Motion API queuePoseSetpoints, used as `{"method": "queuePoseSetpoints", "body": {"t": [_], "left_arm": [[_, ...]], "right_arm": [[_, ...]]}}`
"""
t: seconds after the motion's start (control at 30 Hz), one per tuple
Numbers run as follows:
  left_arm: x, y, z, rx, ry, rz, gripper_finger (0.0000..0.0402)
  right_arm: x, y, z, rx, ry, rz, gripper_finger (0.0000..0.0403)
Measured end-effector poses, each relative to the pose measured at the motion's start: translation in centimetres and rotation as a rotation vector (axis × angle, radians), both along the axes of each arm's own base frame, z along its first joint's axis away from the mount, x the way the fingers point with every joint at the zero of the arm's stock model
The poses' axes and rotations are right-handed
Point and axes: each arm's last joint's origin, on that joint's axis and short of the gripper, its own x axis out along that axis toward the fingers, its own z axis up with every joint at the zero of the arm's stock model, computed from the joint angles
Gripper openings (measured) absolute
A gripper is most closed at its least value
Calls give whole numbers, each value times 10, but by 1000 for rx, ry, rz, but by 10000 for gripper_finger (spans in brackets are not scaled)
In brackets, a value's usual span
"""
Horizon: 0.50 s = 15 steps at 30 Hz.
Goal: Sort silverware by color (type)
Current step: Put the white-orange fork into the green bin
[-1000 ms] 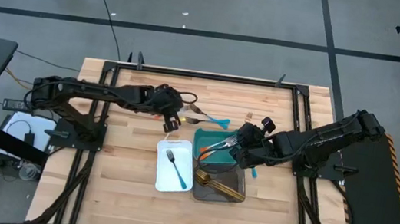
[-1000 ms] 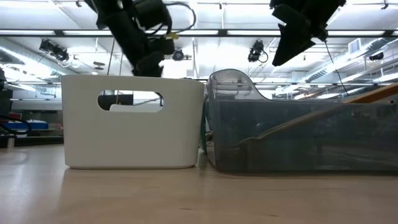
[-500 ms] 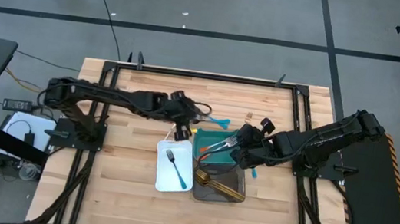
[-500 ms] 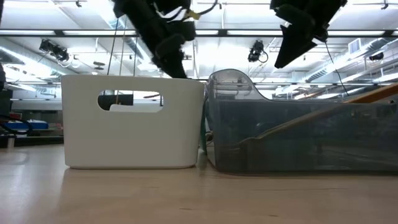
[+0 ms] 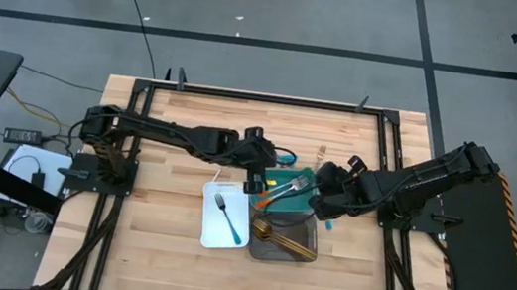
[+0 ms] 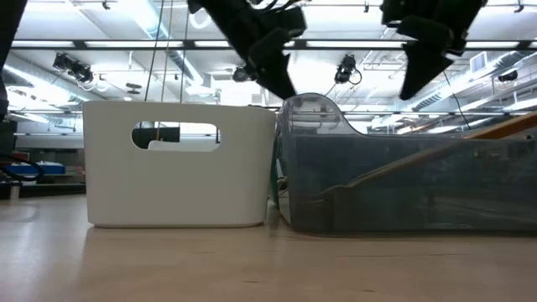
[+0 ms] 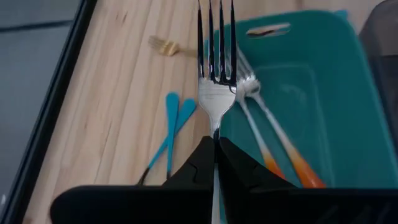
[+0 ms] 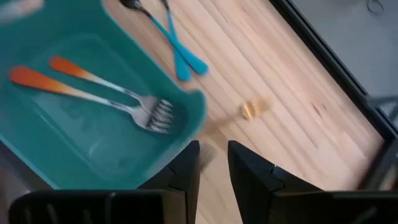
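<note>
Left pincer (image 7: 216,163) pinches a silver fork (image 7: 216,93), tines forward, over the teal tray (image 7: 323,93).

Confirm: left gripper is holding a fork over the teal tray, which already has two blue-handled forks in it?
Not quite. The left gripper does hold a fork at the teal tray, but the left wrist view shows the two forks in the tray have orange handles. The blue-handled utensils lie on the table beside it.

The left gripper (image 7: 216,163) is clamped on a silver-headed fork (image 7: 215,68), tines pointing away, over the rim of a teal rectangular plastic tray (image 7: 323,112) holding two orange-handled silver forks (image 7: 273,146). Two blue-handled utensils (image 7: 171,124) lie on the pale wooden table (image 7: 118,93) beside it.
</note>
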Motion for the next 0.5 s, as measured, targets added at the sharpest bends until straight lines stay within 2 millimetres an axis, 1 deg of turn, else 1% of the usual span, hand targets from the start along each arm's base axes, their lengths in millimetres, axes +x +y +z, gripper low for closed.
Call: {"method": "queuePoseSetpoints", "body": {"t": [0.13, 0.3, 0.5], "left_arm": [[6, -2, 2, 17, -42, -22, 14], [17, -4, 0, 33, -116, -41, 14], [33, -10, -11, -59, -205, -121, 14]], "right_arm": [[-10, 1, 2, -10, 14, -40, 93], [-15, 4, 5, -23, 5, -47, 93], [-19, 5, 6, -40, 16, -38, 93]]}}
